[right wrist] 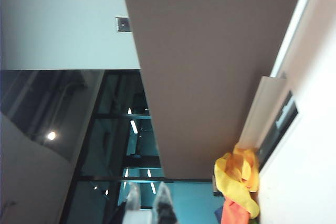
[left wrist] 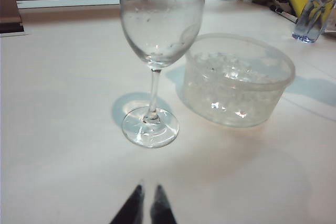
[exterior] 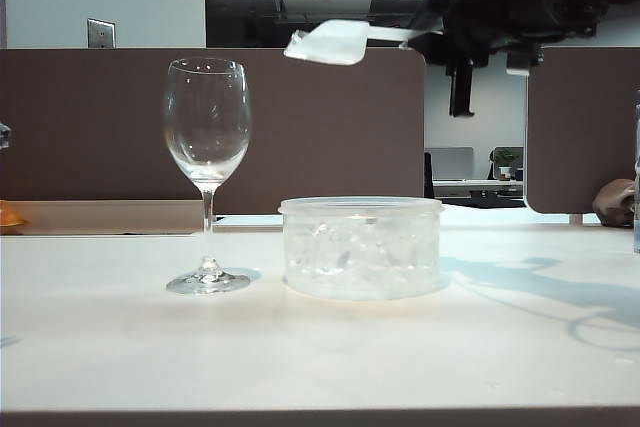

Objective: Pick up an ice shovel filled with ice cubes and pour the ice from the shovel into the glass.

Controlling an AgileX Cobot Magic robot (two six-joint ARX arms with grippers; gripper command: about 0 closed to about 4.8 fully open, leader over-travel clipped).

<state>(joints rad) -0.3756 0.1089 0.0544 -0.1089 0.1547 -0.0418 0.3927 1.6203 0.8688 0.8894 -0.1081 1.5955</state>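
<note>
Translucent white plastic, the ice shovel (exterior: 328,43) hangs high in the air, its thin handle pinched in my right hand (exterior: 432,35), whose fingers (right wrist: 164,203) are nearly closed on it. Its bowl juts out from that hand toward the glass (exterior: 207,172), above and just beside the rim. Whether ice rides in it I cannot tell. Well below my right hand stands a round tub (exterior: 361,247) of ice cubes (left wrist: 231,69), close beside the glass. My left hand (left wrist: 148,195) waits low over the white surface (left wrist: 63,129), tips together, holding nothing, the glass foot just ahead.
</note>
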